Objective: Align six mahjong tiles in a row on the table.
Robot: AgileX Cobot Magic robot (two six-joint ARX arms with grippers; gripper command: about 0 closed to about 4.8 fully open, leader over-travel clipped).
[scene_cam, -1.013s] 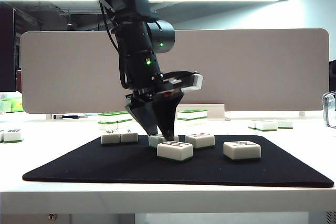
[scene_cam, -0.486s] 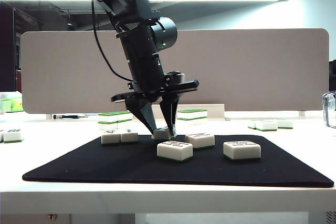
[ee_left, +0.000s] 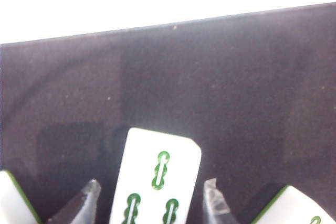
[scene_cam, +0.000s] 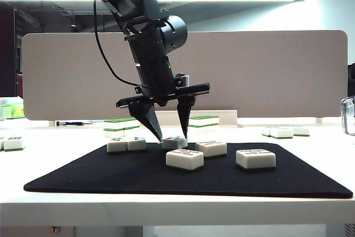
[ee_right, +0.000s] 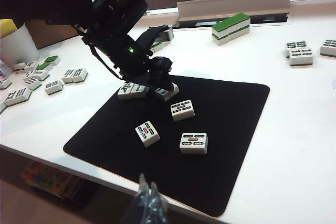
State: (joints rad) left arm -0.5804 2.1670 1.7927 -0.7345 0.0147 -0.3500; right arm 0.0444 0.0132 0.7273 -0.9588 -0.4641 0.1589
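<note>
We see the left gripper (scene_cam: pixel 171 130) poised over the far left part of the black mat (scene_cam: pixel 111 178), its jaws parted and holding nothing. Directly beneath, a mahjong tile (scene_cam: pixel 175 142) lies flat between the two fingertips (ee_left: pixel 86 200), with a gap on either side in the left wrist view. Two more tiles (scene_cam: pixel 126 145) sit side by side just to its left; three others (scene_cam: pixel 222 155) lie loosely scattered nearer the front. All six rest on the mat, which covers only part of the table (scene_cam: pixel 310 203). The right gripper (ee_right: pixel 148 203) hangs off the mat's near edge, its fingers pressed together.
</note>
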